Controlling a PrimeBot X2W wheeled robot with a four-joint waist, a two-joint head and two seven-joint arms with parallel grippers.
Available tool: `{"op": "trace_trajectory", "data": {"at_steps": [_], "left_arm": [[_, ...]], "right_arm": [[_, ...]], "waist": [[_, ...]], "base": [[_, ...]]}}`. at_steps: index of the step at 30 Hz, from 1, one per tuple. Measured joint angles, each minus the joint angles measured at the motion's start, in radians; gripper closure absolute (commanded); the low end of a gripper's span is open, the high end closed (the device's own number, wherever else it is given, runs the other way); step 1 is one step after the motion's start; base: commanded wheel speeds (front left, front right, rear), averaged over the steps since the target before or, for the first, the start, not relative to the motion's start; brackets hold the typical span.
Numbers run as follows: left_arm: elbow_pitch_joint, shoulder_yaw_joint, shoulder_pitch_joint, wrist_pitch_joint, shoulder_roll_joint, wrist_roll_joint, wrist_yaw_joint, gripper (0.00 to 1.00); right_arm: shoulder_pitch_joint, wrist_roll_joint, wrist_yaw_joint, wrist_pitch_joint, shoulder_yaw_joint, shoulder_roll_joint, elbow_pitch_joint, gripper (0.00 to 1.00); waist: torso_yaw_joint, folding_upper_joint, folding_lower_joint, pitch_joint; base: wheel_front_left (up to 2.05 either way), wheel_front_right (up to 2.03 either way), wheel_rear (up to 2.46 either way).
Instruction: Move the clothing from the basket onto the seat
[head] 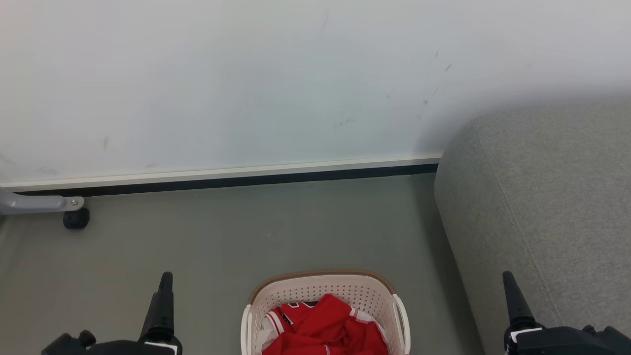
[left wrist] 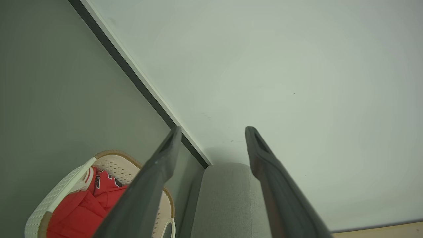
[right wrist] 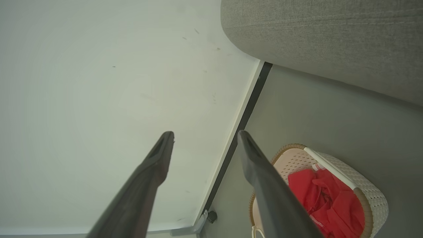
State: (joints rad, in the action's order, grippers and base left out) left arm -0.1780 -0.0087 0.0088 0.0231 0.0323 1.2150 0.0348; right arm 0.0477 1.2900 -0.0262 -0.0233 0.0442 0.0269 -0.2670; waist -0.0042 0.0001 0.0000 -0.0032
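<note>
Clothing (head: 325, 328) of bright red fabric with white trim is seen crumpled inside the basket (head: 320, 291), which is set on the floor (head: 276, 227) at the bottom middle of the head view. The basket is flanked by the two grippers, and it is touched by neither. The left gripper (left wrist: 213, 129) is held with its two dark fingers spread wide apart, and nothing is caught between them; in its wrist view the basket is seen low down, partly hidden behind one finger. The right gripper (right wrist: 205, 133) is likewise spread wide and empty. The seat (head: 542, 207), a grey sofa with a rounded edge, is placed on the robot's right of the basket, near it but apart, and a strip of floor is left between them. A pale wall (head: 246, 74) is seen behind, edged at its foot by a dark skirting strip (head: 246, 180). A grey metal leg (head: 39, 203) with a black caster (head: 76, 218) is seen at the far left by the wall.
</note>
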Motion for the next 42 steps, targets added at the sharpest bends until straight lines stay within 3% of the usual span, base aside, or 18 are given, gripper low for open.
{"op": "trace_trajectory", "data": {"at_steps": [2, 21, 42], "left_arm": [[0.000, 0.000, 0.000, 0.000, 0.000, 0.000, 0.000, 0.00], [0.052, -0.039, 0.022, 0.075, 0.038, -0.378, -0.053, 0.00], [0.064, -0.074, 0.082, 0.148, 0.070, -0.734, -0.107, 0.00]], "right_arm": [[0.000, 0.000, 0.000, 0.000, 0.000, 0.000, 0.000, 0.00], [0.001, -0.345, 0.049, -0.074, 0.107, 0.020, 0.020, 0.00], [0.003, -0.635, 0.097, -0.149, 0.228, 0.044, 0.013, 0.00]], "waist": [[0.000, 0.0000, 0.0000, 0.000], [-0.003, 0.0000, 0.0000, -0.002], [-0.006, 0.0000, 0.0000, -0.020]], "base": [[0.00, 0.00, 0.00], [0.00, 0.00, 0.00], [0.00, 0.00, 0.00]]}}
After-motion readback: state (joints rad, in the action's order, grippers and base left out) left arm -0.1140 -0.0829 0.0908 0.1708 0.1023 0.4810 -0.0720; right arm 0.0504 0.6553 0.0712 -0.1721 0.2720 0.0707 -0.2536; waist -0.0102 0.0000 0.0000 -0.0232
